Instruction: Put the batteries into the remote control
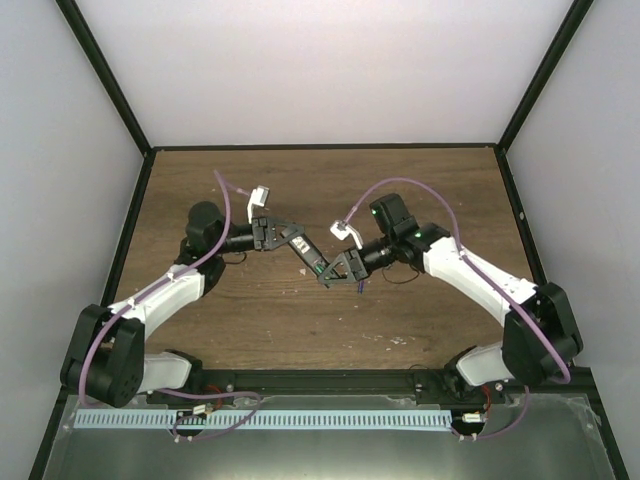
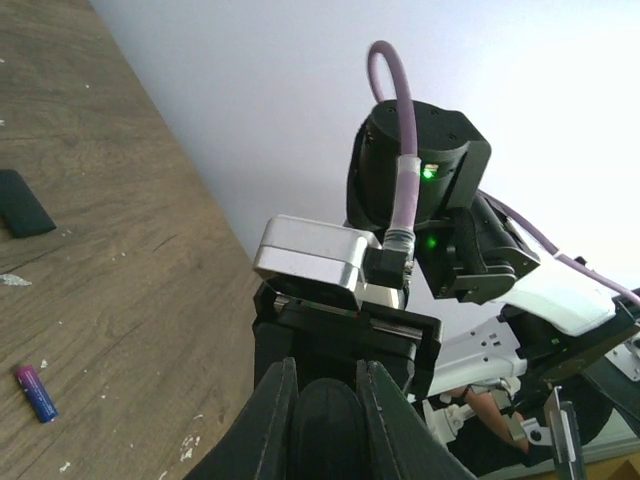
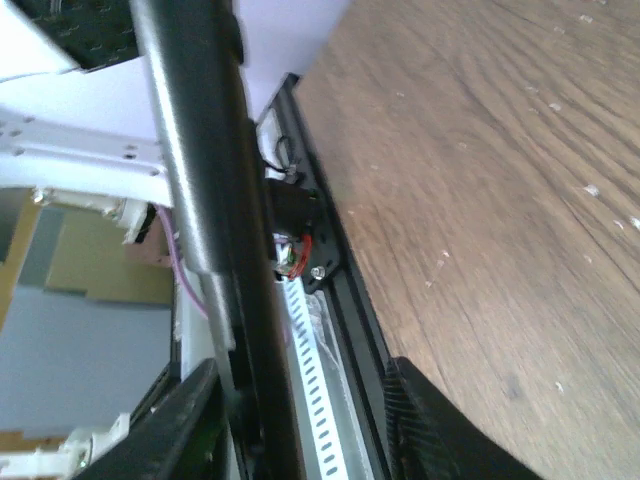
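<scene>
My left gripper is shut on one end of the remote control and holds it above the table, slanting down to the right. In the left wrist view its rounded black end sits between my fingers. My right gripper is at the remote's other end with its jaws apart. In the right wrist view the remote is a dark bar close to the left finger. A green spot shows on the remote near its tip. The blue-purple battery lies on the wood, also seen from above.
A flat black piece lies on the table beyond the battery. Pale specks of debris are scattered on the wood. The black frame rail and a perforated strip run along the table's near edge.
</scene>
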Tool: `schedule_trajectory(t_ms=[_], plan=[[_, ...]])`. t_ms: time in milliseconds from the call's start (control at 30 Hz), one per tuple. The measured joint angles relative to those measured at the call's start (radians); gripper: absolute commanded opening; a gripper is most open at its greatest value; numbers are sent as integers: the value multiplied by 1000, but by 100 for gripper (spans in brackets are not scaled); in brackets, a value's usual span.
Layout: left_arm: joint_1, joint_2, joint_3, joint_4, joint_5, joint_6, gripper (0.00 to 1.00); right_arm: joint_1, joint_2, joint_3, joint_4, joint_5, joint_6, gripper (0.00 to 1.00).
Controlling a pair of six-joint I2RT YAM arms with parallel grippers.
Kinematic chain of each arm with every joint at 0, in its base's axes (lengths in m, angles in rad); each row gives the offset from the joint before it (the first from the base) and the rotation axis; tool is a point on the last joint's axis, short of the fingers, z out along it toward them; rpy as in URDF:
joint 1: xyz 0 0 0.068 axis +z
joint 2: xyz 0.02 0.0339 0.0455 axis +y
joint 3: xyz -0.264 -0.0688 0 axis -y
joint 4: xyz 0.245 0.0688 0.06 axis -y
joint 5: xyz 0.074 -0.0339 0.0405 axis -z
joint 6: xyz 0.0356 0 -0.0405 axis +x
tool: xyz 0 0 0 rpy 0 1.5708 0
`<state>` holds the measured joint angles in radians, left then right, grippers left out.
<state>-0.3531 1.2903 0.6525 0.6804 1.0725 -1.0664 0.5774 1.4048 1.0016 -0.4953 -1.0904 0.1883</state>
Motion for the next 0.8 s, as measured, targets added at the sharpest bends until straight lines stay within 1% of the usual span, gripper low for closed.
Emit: schedule_trajectory(t_ms=[67,133,267,400,467,500,567,700,800], plan=[[0,0,0,-17,-13,14,0,0,-14,0,-17,51,-10,50],[1,0,1,-40,-28,36,0,0,-37,0,-38,114,-18,55],[18,0,-1,-71,-69,53,0,0,-115,0,-73,243,-42,60],[81,-9,-38,-72,-136,47,0,-1,-173,-11,-86,362,-36,61],[118,-18,-67,-97,-180,47,0,-2,-199,-40,-91,466,-13,58],[135,-22,-79,-119,-204,50,0,-2,-200,-46,-95,490,-9,56],[158,-31,-106,-166,-256,56,0,-3,-185,-56,-126,603,24,49],[161,-51,-163,-199,-309,56,0,-3,-105,-63,-171,773,81,39],[161,-58,-203,-203,-326,52,0,0,-65,-102,-176,855,119,34]])
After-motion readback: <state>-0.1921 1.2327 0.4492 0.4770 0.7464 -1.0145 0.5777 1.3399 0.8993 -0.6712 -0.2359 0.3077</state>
